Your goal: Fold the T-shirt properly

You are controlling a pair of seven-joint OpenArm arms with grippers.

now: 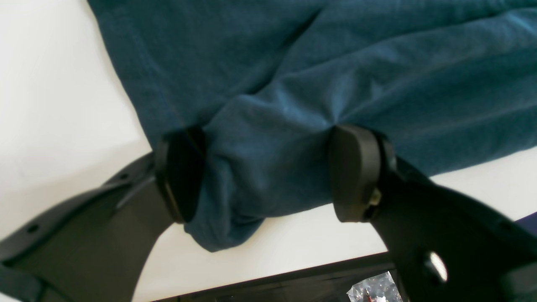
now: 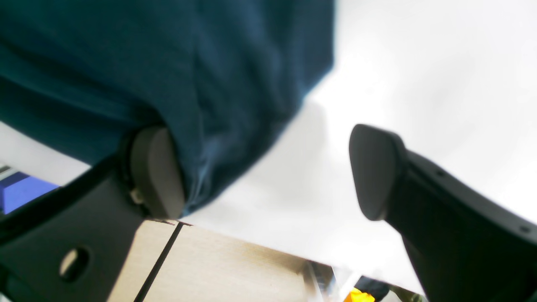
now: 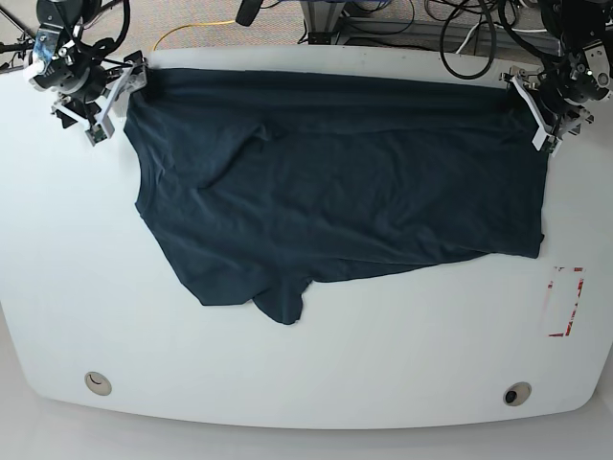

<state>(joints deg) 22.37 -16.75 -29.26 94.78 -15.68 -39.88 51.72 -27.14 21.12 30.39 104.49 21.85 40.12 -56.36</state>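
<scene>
The dark navy T-shirt [image 3: 335,192] lies spread across the white table [image 3: 383,374], wrinkled, with its lower edge ragged and a flap hanging down at the front left. My left gripper [image 3: 542,110] is at the shirt's far right corner. In the left wrist view that gripper [image 1: 268,172] stands partly open, with a bulge of the T-shirt [image 1: 335,63] filling the gap and touching both pads. At the far left corner sits my right gripper [image 3: 105,96]. It [image 2: 264,172] is open: one pad touches the T-shirt's [image 2: 168,54] edge, the other is over bare table.
A red-marked rectangle [image 3: 563,302] lies on the table at the right. Two round holes [image 3: 97,383] [image 3: 517,394] sit near the front edge. Cables [image 3: 469,38] crowd the floor behind the table's far edge. Both arms are close to that far edge.
</scene>
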